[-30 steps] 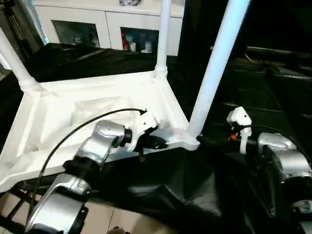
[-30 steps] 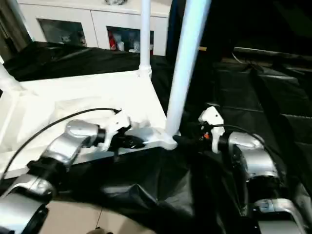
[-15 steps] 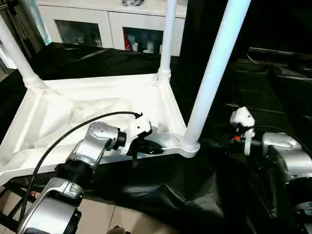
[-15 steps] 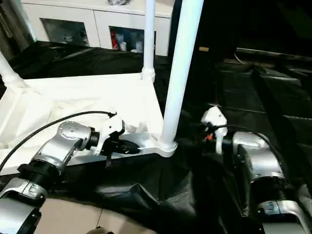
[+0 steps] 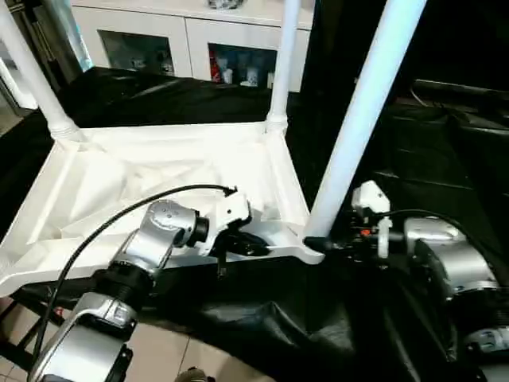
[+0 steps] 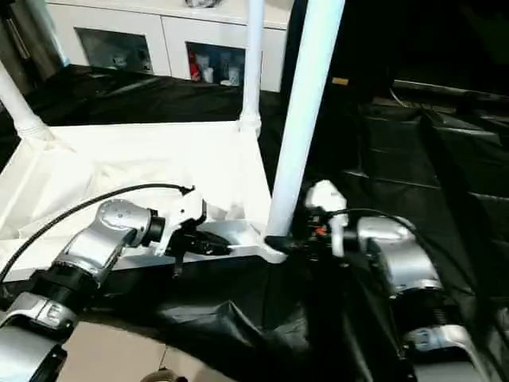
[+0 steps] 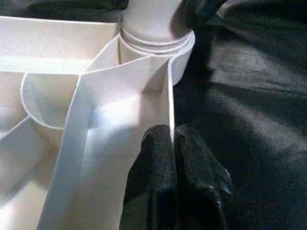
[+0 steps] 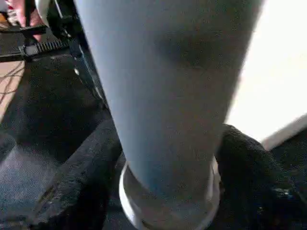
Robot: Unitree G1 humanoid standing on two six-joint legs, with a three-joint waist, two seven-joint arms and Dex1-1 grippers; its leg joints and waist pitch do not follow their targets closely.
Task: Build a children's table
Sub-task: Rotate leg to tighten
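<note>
- Left gripper [image 7: 173, 158]: fingers pinched shut on the thin rim wall of the upturned tabletop [image 5: 167, 171], beside the near corner socket.
- Right gripper [image 8: 163, 191]: fingers straddle the base of the near leg [image 5: 358, 119]; whether they clamp it cannot be told.
- Risk: a sideways push could tilt that leg in its socket or slide the tabletop on the black cloth [image 5: 262, 318].
- No readable writing or brand.

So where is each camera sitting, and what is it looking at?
Head eyes: look down over both silver forearms at the upturned tabletop.
Left wrist: looks along the left gripper, pinching the tabletop's rim.
Right wrist: looks along the right gripper, fingers around the near leg.
Shared: that leg's corner socket.
</note>
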